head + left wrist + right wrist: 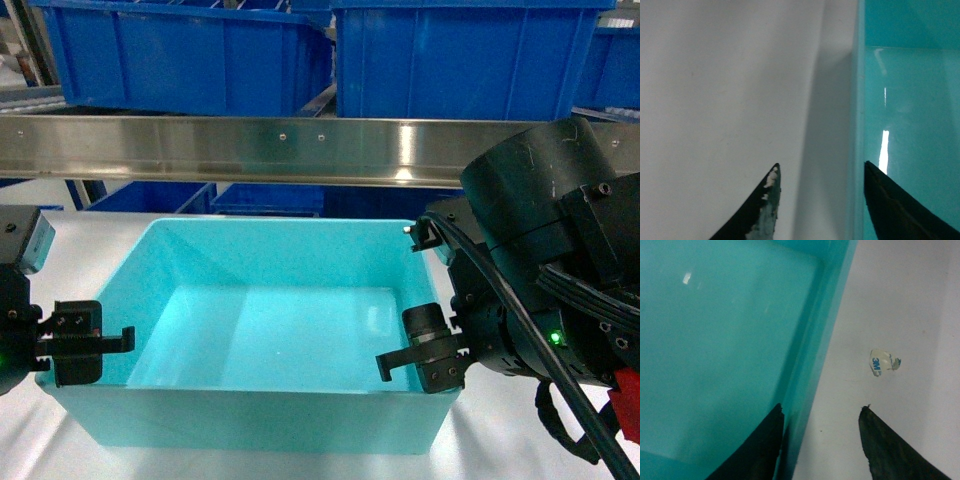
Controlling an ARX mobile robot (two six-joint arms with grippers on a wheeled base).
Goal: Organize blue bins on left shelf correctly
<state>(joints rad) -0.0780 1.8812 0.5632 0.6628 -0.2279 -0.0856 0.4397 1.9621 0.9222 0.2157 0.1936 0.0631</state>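
Observation:
The light turquoise bin (250, 420) stands empty on the white table, below the shelf's shiny steel rail (300, 145). My left gripper (92, 342) is open at the bin's left wall. In the left wrist view my left gripper (821, 164) straddles that wall (858, 125), one finger over the table and the other inside the bin. My right gripper (425, 348) is open at the bin's right wall. In the right wrist view my right gripper (821, 408) straddles the rim (815, 365), its left finger inside and its right finger outside.
Dark royal-blue ribbed bins (470, 60) sit on the shelf level above the rail, and more show below it (150, 197). A small scrap of clear tape (884, 361) lies on the white table (900, 300) right of the bin.

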